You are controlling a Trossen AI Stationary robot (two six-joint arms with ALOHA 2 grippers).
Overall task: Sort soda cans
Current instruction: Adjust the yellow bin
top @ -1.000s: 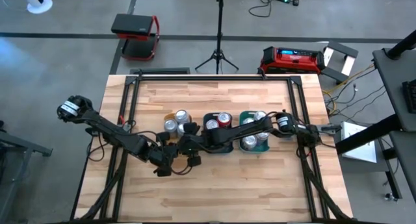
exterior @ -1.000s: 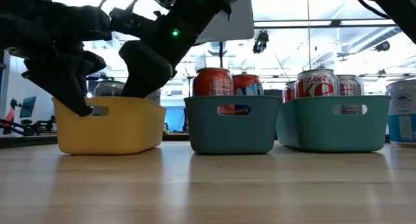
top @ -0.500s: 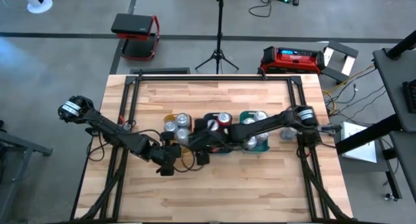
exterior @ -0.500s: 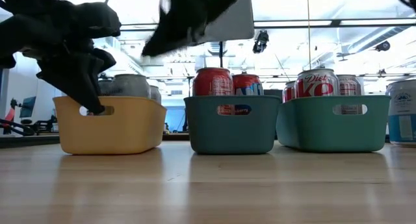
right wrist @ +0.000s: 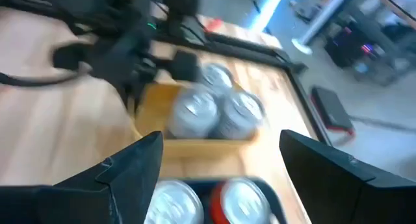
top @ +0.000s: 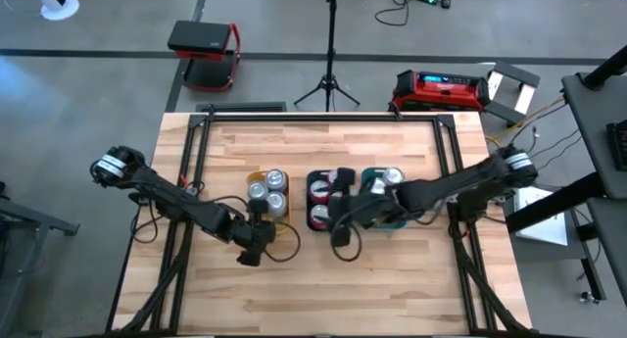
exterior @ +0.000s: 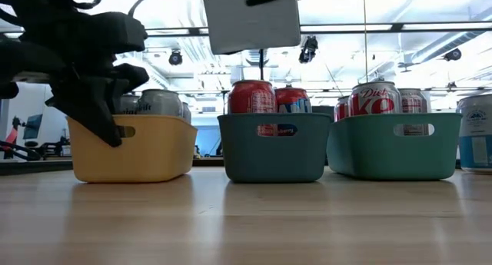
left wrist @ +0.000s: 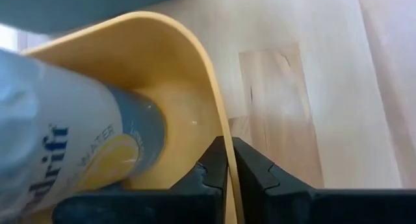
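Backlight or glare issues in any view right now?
Low view: bright ceiling lights behind turn the left gripper at the yellow tray into a black silhouette. High view: even light, only soft arm shadows on the table. Left wrist view: one small glint on the tray's inner wall.

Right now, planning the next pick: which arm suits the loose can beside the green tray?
Right. The right gripper is open and empty, nearer the loose can; the left gripper is clamped on the yellow tray's rim, farther off.
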